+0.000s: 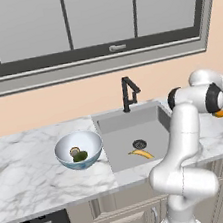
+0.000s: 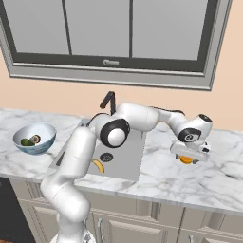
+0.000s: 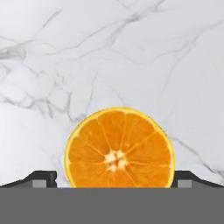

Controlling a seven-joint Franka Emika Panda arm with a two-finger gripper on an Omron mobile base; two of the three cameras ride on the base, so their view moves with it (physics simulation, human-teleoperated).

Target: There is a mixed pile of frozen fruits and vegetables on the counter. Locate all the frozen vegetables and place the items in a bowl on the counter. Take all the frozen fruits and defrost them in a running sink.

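Your gripper (image 3: 116,181) hangs over the orange half (image 3: 119,148) on the counter (image 3: 131,52) right of the sink (image 1: 131,126), fingers spread either side, not yet clamped. With the banana (image 1: 141,154) already in the basin, close, lift, carry sinkward.

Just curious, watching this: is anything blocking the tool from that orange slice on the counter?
Nothing visible does. In the hand view, the orange slice lies cut face up on bare counter, directly between the tool's two fingertips, one on each side.
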